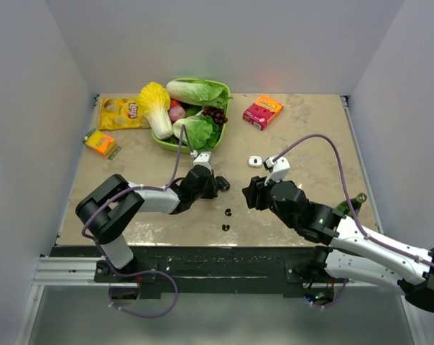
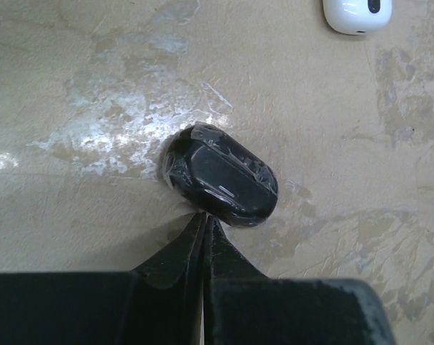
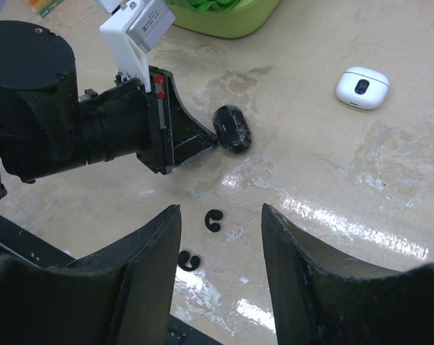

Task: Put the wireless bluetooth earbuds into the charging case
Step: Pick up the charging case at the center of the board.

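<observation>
Fingers [image 3: 149, 273] of my right gripper [image 1: 251, 192] stand parted with nothing between them, while my left gripper [image 2: 204, 217] is clamped flat on itself, holding nothing, its tips just touching the black oval object [image 2: 220, 183]. Working down in size now: the table [image 1: 310, 129] spreads under both arms, and the green basket [image 1: 165, 146] of vegetables sits at the far side, well apart from the action. Next, the charging case [image 3: 361, 87]. It is the black oval object at my left gripper's tips, with the lid down as far as I can see, and it lies ahead of my right gripper, its long axis running roughly up and down that wrist view. From my left wrist it is just beyond the fingertips, near the middle of the view. And the small stuff, the earbuds [image 1: 228, 212]: one bud [image 3: 215, 221] sits dead ahead, in line with the gap between my parted fingers. The other bud [image 3: 189, 261] is nearer in, just beside the finger on the left of that view. Both lie between the two arms, a little apart from the case. I reckon my right arm is the one placed for the pick: open, aimed, buds close in front. That shut lid looks like the snag before anything goes in.
</observation>
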Controlling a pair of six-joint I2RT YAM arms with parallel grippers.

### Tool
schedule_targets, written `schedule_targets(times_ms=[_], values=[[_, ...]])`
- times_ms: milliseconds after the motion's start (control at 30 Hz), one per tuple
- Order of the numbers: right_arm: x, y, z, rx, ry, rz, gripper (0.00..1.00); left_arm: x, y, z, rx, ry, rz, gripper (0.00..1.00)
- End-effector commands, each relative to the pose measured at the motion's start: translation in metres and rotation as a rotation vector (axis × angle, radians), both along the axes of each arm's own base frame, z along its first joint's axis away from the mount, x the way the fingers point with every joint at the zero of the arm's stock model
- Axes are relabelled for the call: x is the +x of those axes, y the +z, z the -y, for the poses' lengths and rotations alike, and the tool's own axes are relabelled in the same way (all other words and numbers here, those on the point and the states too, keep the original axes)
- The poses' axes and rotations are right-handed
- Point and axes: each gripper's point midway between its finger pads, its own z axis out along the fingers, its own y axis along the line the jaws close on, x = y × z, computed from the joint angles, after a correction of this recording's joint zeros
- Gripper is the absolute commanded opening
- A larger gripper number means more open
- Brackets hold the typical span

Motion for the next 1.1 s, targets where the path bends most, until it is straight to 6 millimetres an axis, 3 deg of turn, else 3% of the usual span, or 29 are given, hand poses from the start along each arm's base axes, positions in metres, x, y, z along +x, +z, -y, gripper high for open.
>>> schedule_targets(times_ms=[0,167,267,300,367,433,467,633,767,867,967,1000,1067], values=[[0.001,0.009,0.001,0.026,-0.009,0.019,0.52,0.012,0.016,0.022,-0.063,-0.046,0.038,0.07],[0.001,0.014,0.006,0.028,-0.022,0.027,0.54,0.009,0.027,0.009,-0.045,-0.02,0.063,0.13],[0.0,0.018,0.01,0.035,-0.03,0.037,0.58,0.005,0.046,-0.011,-0.018,0.014,0.114,0.27],[0.001,0.02,0.011,0.038,-0.037,0.042,0.61,0.006,0.052,-0.018,-0.001,0.033,0.134,0.4],[0.002,0.019,0.013,0.026,-0.042,0.049,0.64,0.003,0.068,-0.029,0.02,0.041,0.175,0.52],[0.005,0.02,0.017,0.013,-0.062,0.059,0.68,0.004,0.077,-0.039,0.043,0.066,0.204,0.8],[0.005,0.019,0.018,0.002,-0.064,0.061,0.69,0.005,0.085,-0.042,0.052,0.066,0.226,1.0],[0.001,0.018,0.006,0.012,0.007,0.065,0.72,0.004,0.088,-0.027,0.061,-0.069,0.311,0.99],[-0.004,0.027,0.004,0.047,0.03,0.059,0.71,0.002,0.064,-0.006,0.131,-0.207,0.215,0.98],[-0.006,0.034,0.007,0.062,0.026,0.057,0.7,0.011,0.054,-0.014,0.18,-0.13,0.161,0.92],[-0.009,0.036,0.011,0.08,0.023,0.064,0.68,0.004,0.055,-0.016,0.116,-0.118,0.182,0.76],[-0.009,0.033,0.013,0.075,0.015,0.063,0.68,-0.002,0.054,-0.013,0.088,-0.143,0.185,0.61],[-0.009,0.032,0.015,0.079,0.007,0.065,0.68,-0.007,0.048,-0.015,0.066,-0.146,0.18,0.43]])
